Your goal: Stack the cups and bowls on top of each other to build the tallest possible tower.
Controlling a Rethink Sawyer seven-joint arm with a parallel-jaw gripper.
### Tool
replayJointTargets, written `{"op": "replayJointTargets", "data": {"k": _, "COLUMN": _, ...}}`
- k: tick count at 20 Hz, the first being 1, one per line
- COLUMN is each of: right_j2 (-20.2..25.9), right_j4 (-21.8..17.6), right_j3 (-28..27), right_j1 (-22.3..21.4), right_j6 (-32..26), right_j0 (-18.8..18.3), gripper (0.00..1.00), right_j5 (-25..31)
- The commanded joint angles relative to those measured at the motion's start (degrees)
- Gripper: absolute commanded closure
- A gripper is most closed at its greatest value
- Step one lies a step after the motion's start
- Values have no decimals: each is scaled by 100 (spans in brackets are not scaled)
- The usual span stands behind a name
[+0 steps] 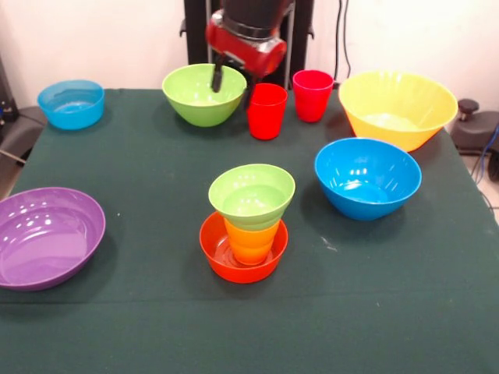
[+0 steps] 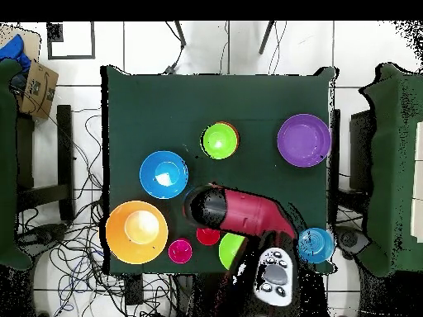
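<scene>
The tower stands mid-table: a small green bowl (image 1: 252, 195) sits on a yellow-orange cup (image 1: 251, 241), which stands in a small orange bowl (image 1: 218, 248). From above the green bowl (image 2: 220, 140) and part of the orange bowl's rim show. A red cup (image 1: 267, 111) stands alone at the far side, with a pink-magenta cup (image 1: 313, 95) beside it. My gripper (image 1: 232, 87) hangs open and empty between the red cup and a larger green bowl (image 1: 203, 93), with one finger over that bowl's rim. In the overhead view the arm (image 2: 240, 210) hides the gripper.
A large yellow bowl (image 1: 398, 107) and a blue bowl (image 1: 366, 178) stand on the right. A wide purple bowl (image 1: 47, 238) is at the left edge and a small blue bowl (image 1: 72, 103) at the far left corner.
</scene>
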Motion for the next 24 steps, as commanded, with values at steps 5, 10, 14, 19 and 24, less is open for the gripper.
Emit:
{"op": "replayJointTargets", "data": {"k": 5, "right_j2": 1047, "right_j4": -710, "right_j3": 332, "right_j1": 291, "right_j6": -418, "right_j0": -464, "gripper": 0, "right_j5": -443}}
{"op": "replayJointTargets", "data": {"k": 10, "right_j2": 1169, "right_j4": -725, "right_j3": 283, "right_j1": 254, "right_j6": -447, "right_j0": -520, "gripper": 0, "right_j5": -159}}
{"op": "replayJointTargets", "data": {"k": 14, "right_j2": 1304, "right_j4": -714, "right_j3": 272, "right_j1": 122, "right_j6": -534, "right_j0": -576, "gripper": 0, "right_j5": 118}}
{"op": "replayJointTargets", "data": {"k": 19, "right_j2": 1280, "right_j4": -735, "right_j3": 290, "right_j1": 21, "right_j6": -502, "right_j0": -568, "gripper": 0, "right_j5": 286}}
{"op": "replayJointTargets", "data": {"k": 24, "right_j2": 1185, "right_j4": -762, "right_j3": 402, "right_j1": -27, "right_j6": -338, "right_j0": -491, "gripper": 0, "right_j5": 237}}
